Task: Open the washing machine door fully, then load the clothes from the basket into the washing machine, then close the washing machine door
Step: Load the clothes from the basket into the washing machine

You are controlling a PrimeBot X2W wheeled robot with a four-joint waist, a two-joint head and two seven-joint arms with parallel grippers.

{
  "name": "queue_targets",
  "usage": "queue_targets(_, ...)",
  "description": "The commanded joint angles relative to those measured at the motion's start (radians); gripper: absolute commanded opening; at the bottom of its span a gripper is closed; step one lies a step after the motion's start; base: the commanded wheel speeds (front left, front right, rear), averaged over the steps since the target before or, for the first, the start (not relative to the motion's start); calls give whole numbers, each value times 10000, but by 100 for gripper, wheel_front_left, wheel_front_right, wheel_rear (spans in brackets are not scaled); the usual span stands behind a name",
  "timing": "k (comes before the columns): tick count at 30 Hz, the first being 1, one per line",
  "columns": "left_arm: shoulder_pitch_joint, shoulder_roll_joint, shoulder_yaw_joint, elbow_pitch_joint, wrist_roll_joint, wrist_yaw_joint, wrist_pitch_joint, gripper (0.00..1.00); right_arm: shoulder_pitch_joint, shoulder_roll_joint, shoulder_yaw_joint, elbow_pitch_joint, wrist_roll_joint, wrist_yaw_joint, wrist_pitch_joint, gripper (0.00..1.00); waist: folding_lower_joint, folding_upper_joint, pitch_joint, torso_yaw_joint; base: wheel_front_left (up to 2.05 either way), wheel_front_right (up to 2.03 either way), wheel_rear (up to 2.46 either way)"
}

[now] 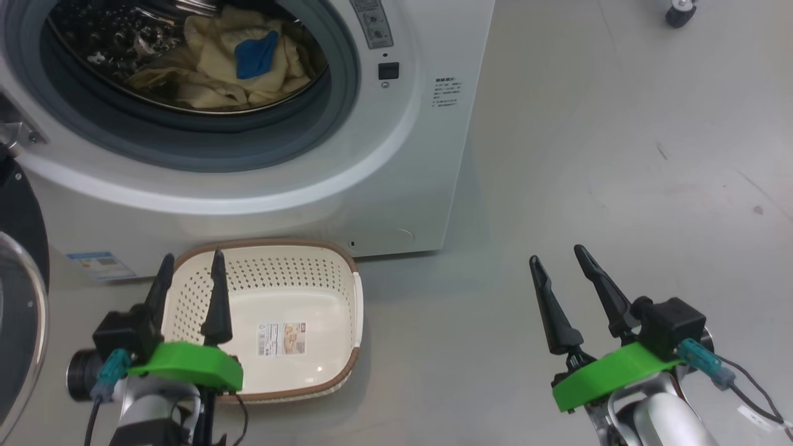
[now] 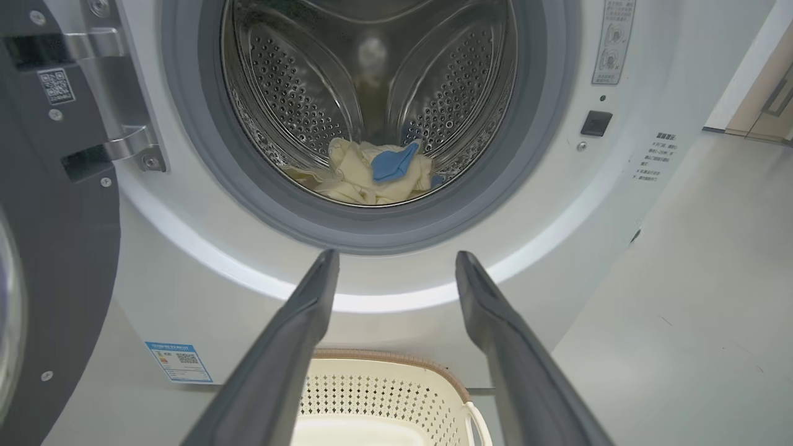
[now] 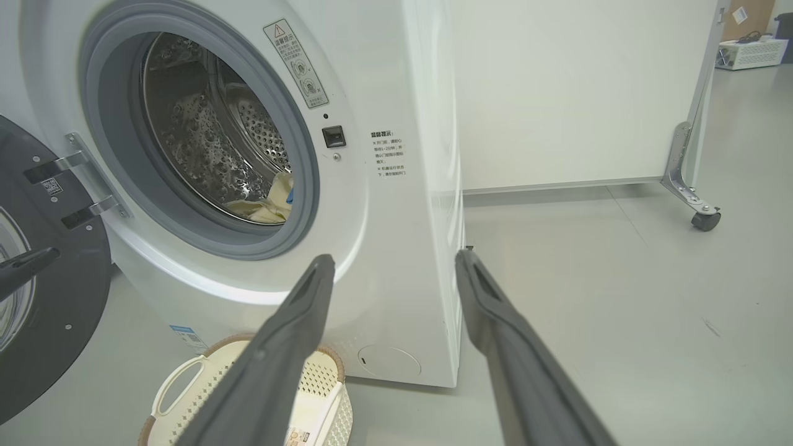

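Observation:
The white washing machine (image 1: pixel 396 186) stands with its door (image 1: pixel 21 297) swung wide to the left; the door (image 2: pixel 56 248) (image 3: pixel 49 297) shows its dark inner side. Pale yellow clothes (image 1: pixel 229 68) with a blue patch lie in the metal drum (image 2: pixel 372 170) (image 3: pixel 269 201). The cream basket (image 1: pixel 291 322) sits on the floor before the machine, nothing but a label in it. My left gripper (image 1: pixel 192 266) hovers open over the basket's left side. My right gripper (image 1: pixel 557 257) is open above bare floor to the right. Both wrist views show spread fingers (image 2: pixel 291 334) (image 3: pixel 285 334).
Grey floor (image 1: pixel 619 155) stretches to the right of the machine. A white panel on a castor (image 3: pixel 706 220) stands behind. The open door's hinge bracket (image 2: pixel 118 99) juts at the machine's left.

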Motion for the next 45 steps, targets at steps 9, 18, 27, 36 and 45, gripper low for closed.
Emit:
queue_targets(9, 1043, -54, 1059, -1223, 0, 79, -108, 100, 82, -85, 184, -240, -116, 17, -65, 100, 1, -1, -419, 124, 0, 0, 0)
queue_targets(18, 1994, -107, 1849, -1872, -300, 272, -108, 100, 189, -85, 172, -211, -193, 17, -65, 100, 1, -1, -689, 113, 0, 0, 0)
queue_targets(27, 2565, -110, 1861, -2153, -741, 502, -108, 100, 303, -85, 156, -155, -293, 17, -65, 100, 1, -1, -980, 185, 0, 0, 0)
queue_targets(36, 2814, -111, 1774, -2300, -1009, 669, -108, 100, 366, -85, 232, -121, -301, 17, -65, 100, 1, -1, -1204, 212, 0, 0, 0)
queue_targets(45, 2885, -112, 1811, -2367, -1005, 715, -109, 100, 404, -85, 276, -133, -256, 17, -65, 100, 1, -1, -1313, 224, 0, 0, 0)
